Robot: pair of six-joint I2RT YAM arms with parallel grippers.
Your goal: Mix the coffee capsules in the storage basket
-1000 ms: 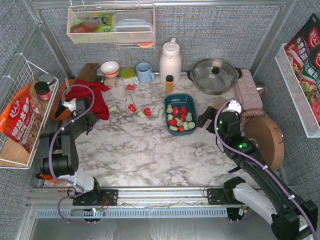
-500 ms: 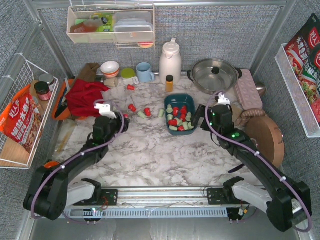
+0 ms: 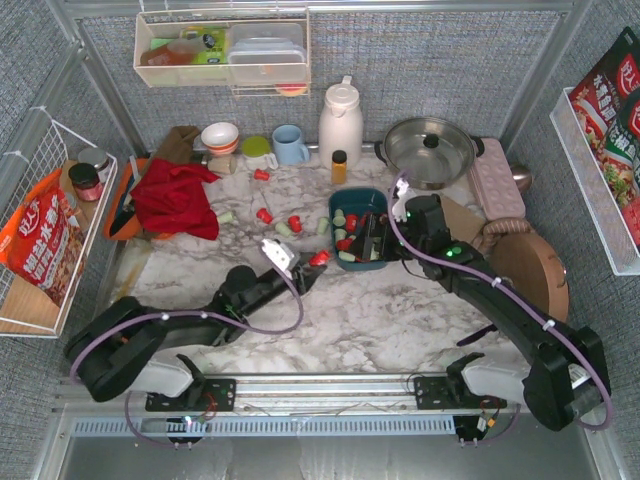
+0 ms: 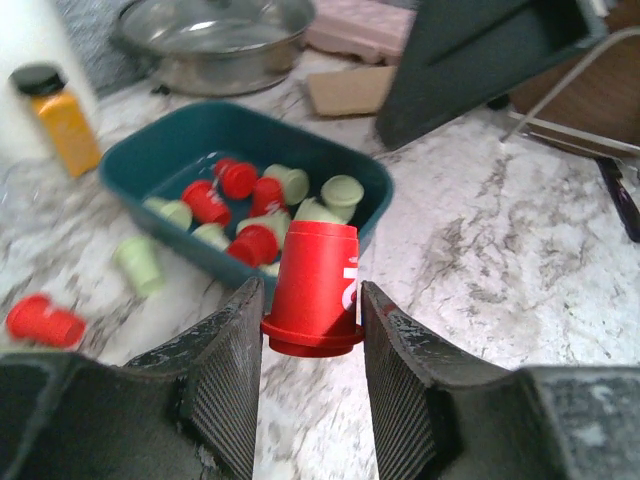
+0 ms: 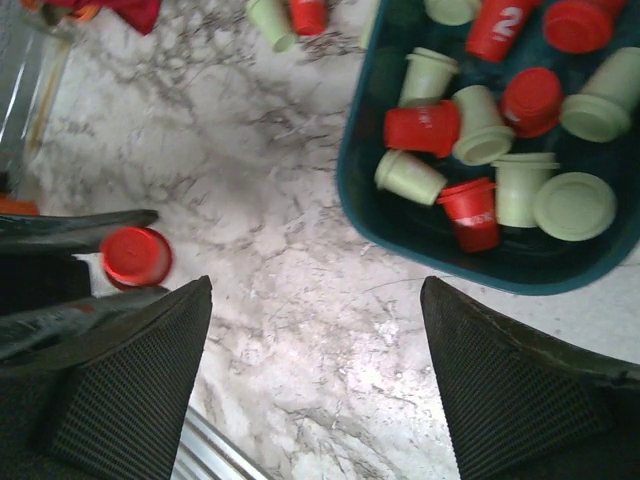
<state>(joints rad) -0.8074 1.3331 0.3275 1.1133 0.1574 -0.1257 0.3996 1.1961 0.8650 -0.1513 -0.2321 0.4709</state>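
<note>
Capsule (image 4: 312, 290) pinched in left tool (image 4: 312, 302), basket (image 4: 372, 190) just beyond; right tool (image 5: 315, 300) above

The top camera looks down from high behind the near edge, taking in the whole table (image 3: 330, 310). The left wrist camera sits low, facing the basket (image 4: 200, 140) from close by. The right wrist camera looks straight down over its edge. All 3 share that basket.
</note>
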